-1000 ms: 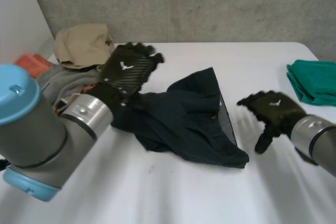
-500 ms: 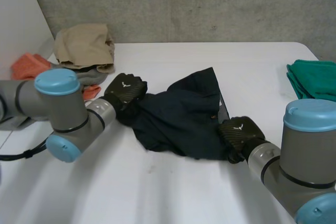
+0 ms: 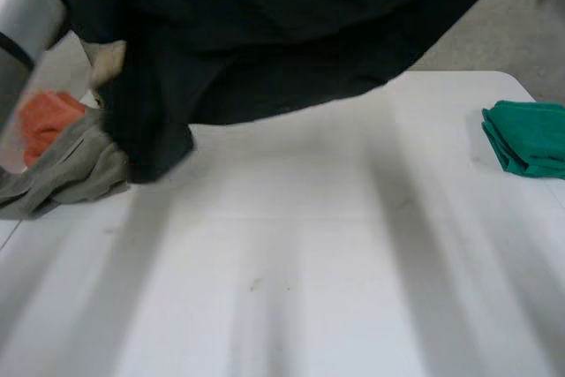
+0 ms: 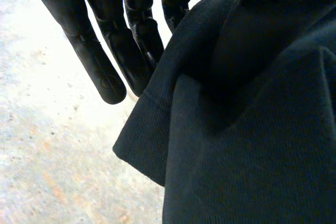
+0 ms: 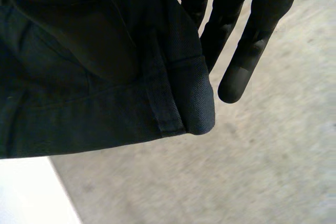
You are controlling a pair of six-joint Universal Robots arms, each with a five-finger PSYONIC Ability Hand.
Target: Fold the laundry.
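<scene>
Dark garment [image 3: 291,33]: a matte, near-black woven cloth with a fine twill grain, held up off the white table [image 3: 309,262] and stretched in a broad, sagging sheet between the two hands. One end drapes down in a thick fold beside the left arm [image 3: 22,6], whose grey metal joint is raised high.

In the left wrist view the left hand [image 4: 100,72] points its smooth, black, rod-like fingers straight out and close together. A doubled hem of the garment [image 4: 252,156] runs right alongside them, and the cloth is nipped between those straight fingers and the thumb, which lies against it on the far side.

In the right wrist view the right hand [image 5: 247,61] has the same pose, with long, glossy fingers extended side by side. The garment's stitched, rounded hem corner [image 5: 197,103] hangs just next to the fingertips, and the thumb clamps the cloth against the fingers.

On the table, a neatly folded green cloth [image 3: 525,137] lies well apart from the garment. A loose heap of orange cloth [image 3: 48,121], limp grey cloth [image 3: 62,174] and beige cloth [image 3: 106,61] sits under the drooping end.
</scene>
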